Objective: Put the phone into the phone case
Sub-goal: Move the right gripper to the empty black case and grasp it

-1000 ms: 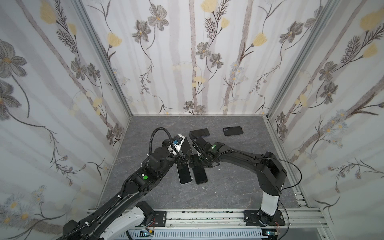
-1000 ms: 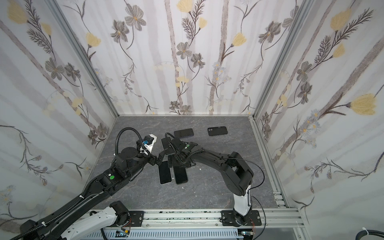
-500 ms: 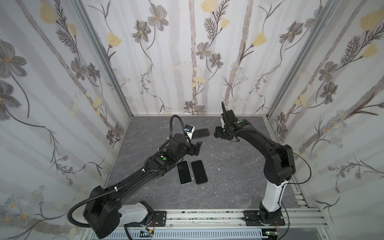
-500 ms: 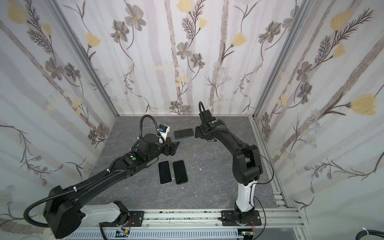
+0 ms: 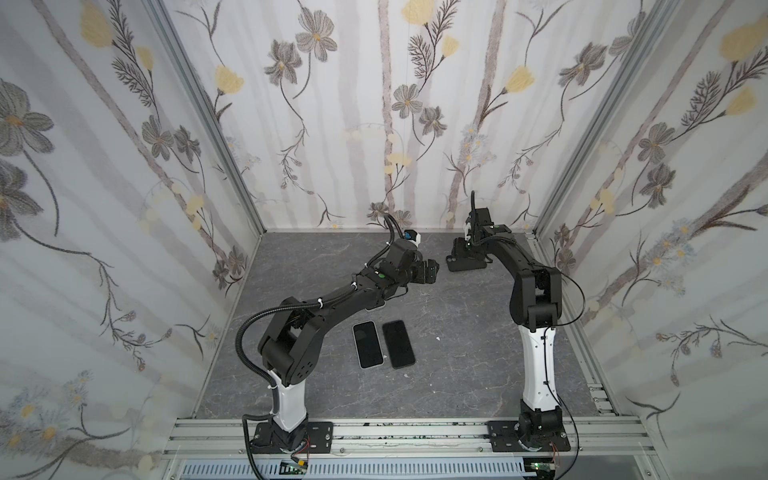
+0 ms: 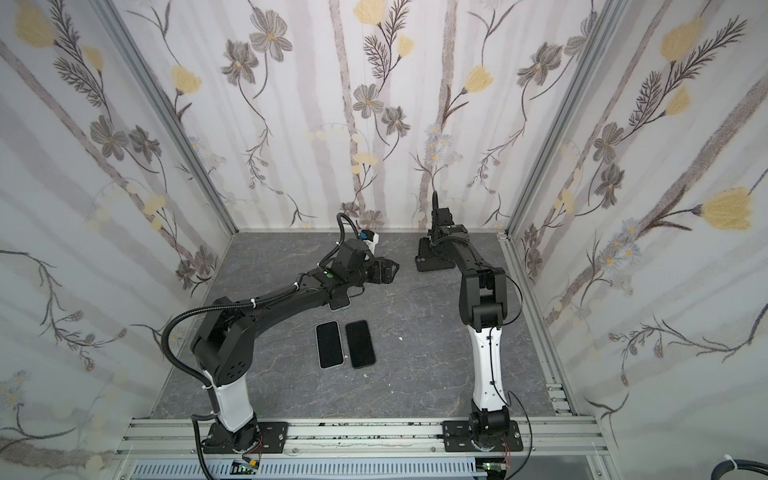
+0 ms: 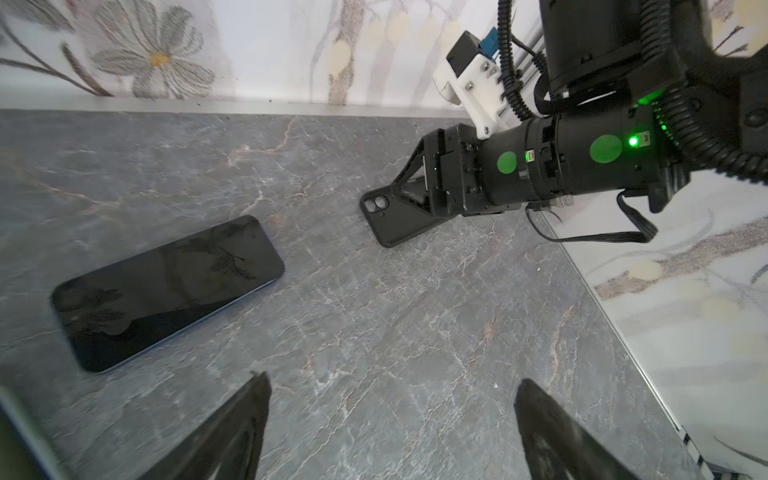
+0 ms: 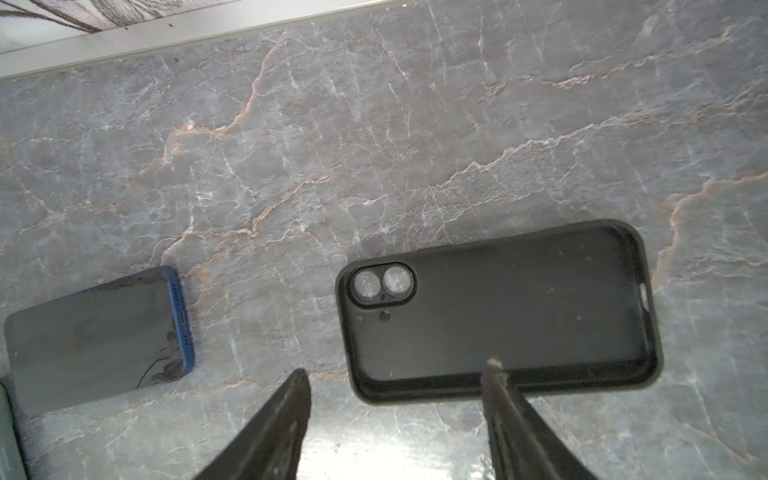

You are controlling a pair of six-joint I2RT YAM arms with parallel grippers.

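Observation:
A black phone case lies hollow side up near the back right corner, also in both top views. My right gripper hangs just above it, open, one fingertip over the case's long rim; in a top view it is low over the case. A blue-edged phone lies screen up, a short gap from the case, and also shows in the right wrist view. My left gripper is open and empty over bare floor near that phone, and in a top view it points toward the case.
Two more phones lie side by side mid-floor, a white-edged one and a dark one. A pale flat thing lies partly under the left forearm. The back wall and the right wall's rail stand close to the case.
Both arms left the two middle phones. The right one swung to the back right and came down over the case; the left one stretched toward the back, past the blue-edged phone.

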